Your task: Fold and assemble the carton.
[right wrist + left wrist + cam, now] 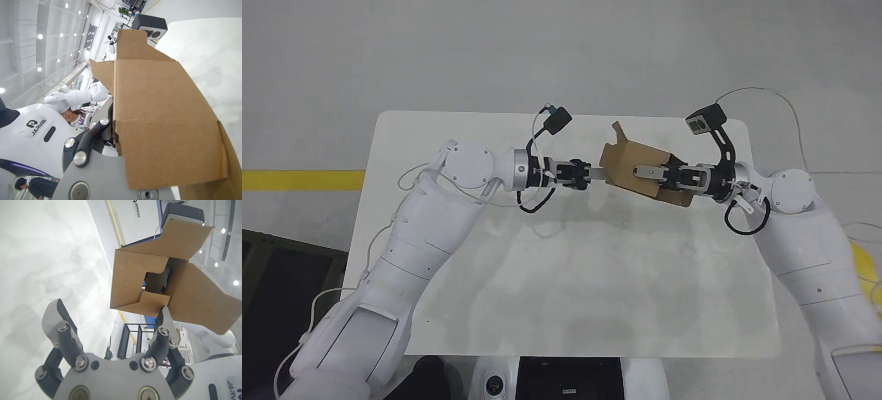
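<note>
Setup: white rectangular desk [542, 290]. A brown corrugated cardboard carton [627, 158] is held between the two grippers and looks lifted off the desk.

Right gripper [642, 173]: clamped on a carton wall, one finger lying across the outer face. It carries the whole load.

Left gripper [113, 308]: spread wide, holding nothing. The carton's open end is straight ahead of it. One fingertip [164, 316] sits at the edge of the small notched flap [151, 302]; contact unclear.

Large side flap [204, 306] and upper flap [181, 239] both splay outward from the opening.

Judged step: closing this end.

Method notes:
- Treat the right gripper as a fixed anchor.
- Push flaps toward it, so the force runs into the grip and does not twist the carton out.
- Press near each crease, not at the free edge.
- Seat the small notched flap first, then the larger ones over it.
- Risk: a wide-spread finger may snag the cut-out.
</note>
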